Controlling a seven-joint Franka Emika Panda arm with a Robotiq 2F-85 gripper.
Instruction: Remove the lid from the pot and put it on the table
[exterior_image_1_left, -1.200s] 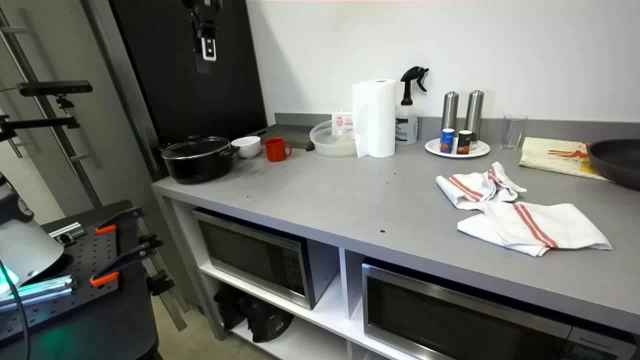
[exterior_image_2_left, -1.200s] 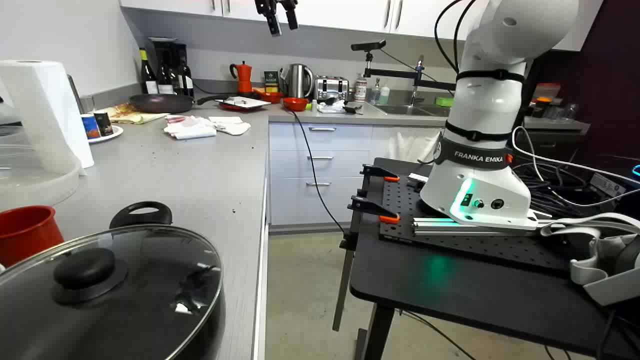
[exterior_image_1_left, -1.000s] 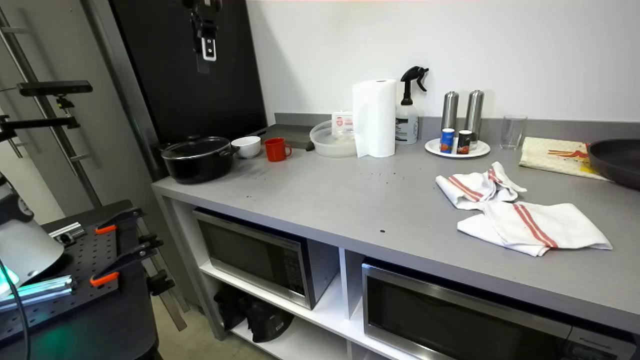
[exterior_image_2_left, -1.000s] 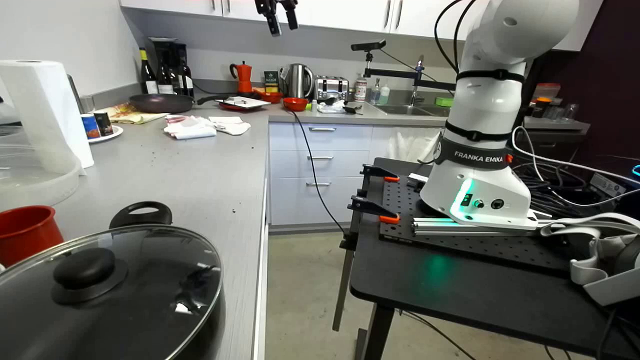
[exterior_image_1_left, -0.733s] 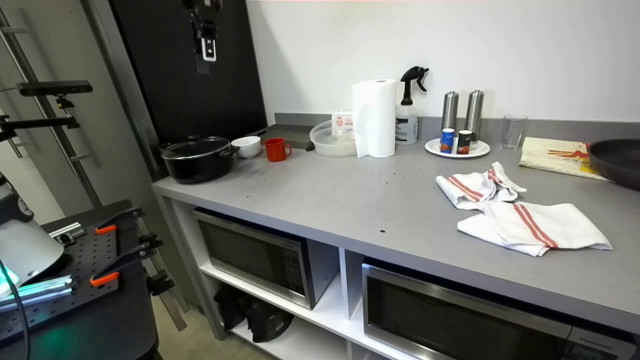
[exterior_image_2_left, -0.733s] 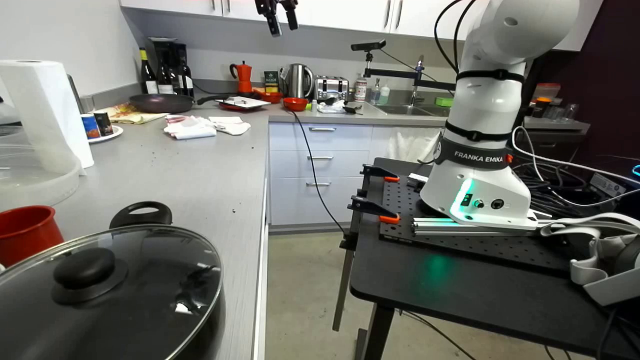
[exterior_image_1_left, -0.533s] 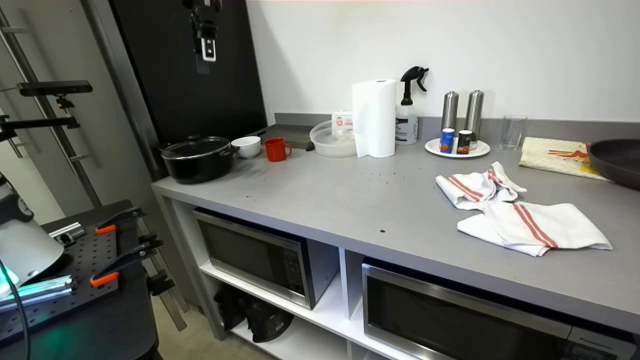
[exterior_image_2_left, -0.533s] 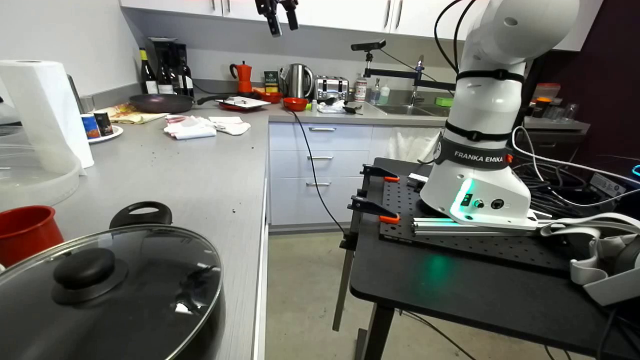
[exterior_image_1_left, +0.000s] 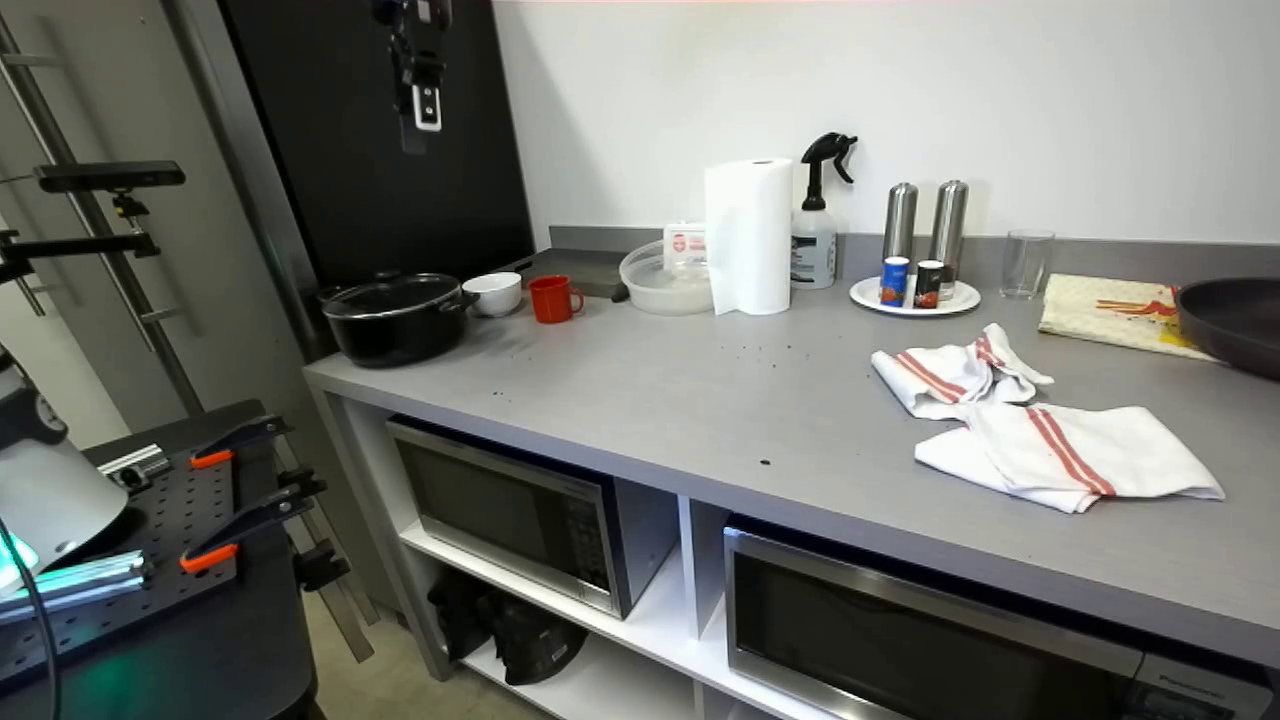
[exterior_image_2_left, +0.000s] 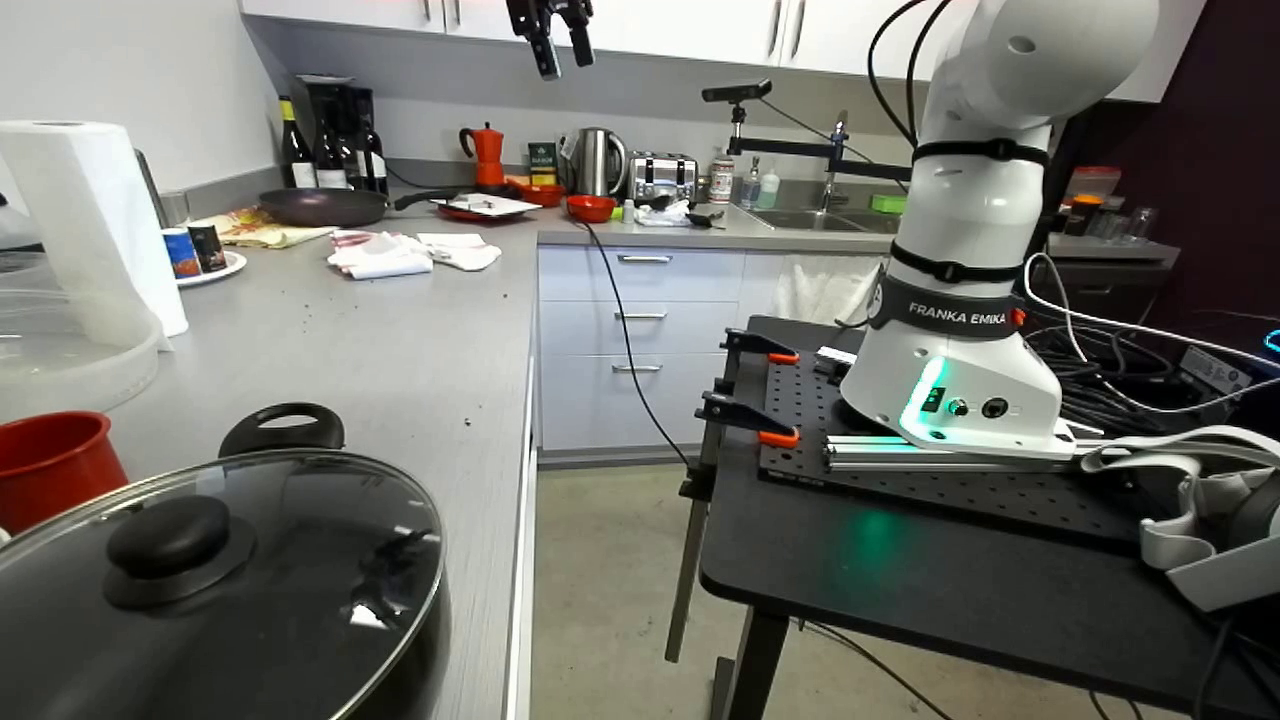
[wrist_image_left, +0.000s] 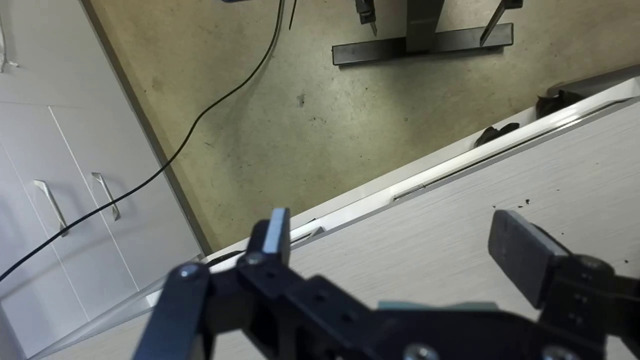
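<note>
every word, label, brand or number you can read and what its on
"FRANKA EMIKA": black band around the white robot arm
"Panasonic": nearer steel-and-black microwave
Too small or blurred: labels on translucent spray bottle, white red-marked card, blue cylindrical shaker, dark-green upright box, among others

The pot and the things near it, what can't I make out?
Inside the pot: hidden beneath the dark, reflective lid in both exterior views.
Red mug: cut off by the left edge in an exterior view.
White bowl: partly hidden by the pot in an exterior view.
</note>
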